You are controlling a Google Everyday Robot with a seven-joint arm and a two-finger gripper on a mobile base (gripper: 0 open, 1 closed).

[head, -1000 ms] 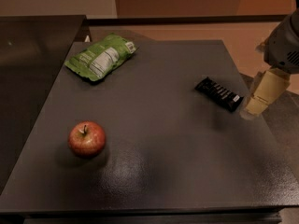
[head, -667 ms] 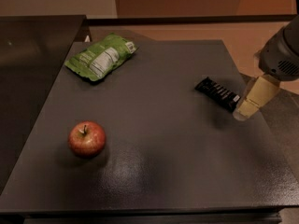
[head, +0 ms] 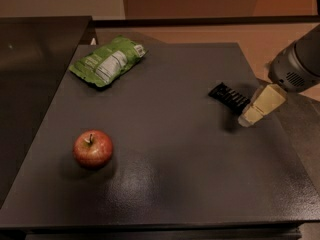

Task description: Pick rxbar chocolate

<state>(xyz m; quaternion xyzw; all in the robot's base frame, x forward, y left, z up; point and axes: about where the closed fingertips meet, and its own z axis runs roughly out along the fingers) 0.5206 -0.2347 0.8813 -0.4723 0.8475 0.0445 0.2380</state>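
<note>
The rxbar chocolate (head: 228, 97) is a small flat black wrapper with pale lettering, lying on the right part of the dark table (head: 165, 149). My gripper (head: 248, 118), with cream-coloured fingers, comes in from the right edge and hangs over the bar's near right end, hiding that end. It holds nothing that I can see.
A red apple (head: 93, 149) sits at the front left of the table. A green crinkled snack bag (head: 107, 61) lies at the back left. The table's right edge runs just under my arm (head: 295, 66). A dark counter (head: 35, 59) stands to the left.
My gripper has moved left and slightly down toward the bar, and its tip now overlaps the bar's near right end. The bar, apple and bag have not moved.
</note>
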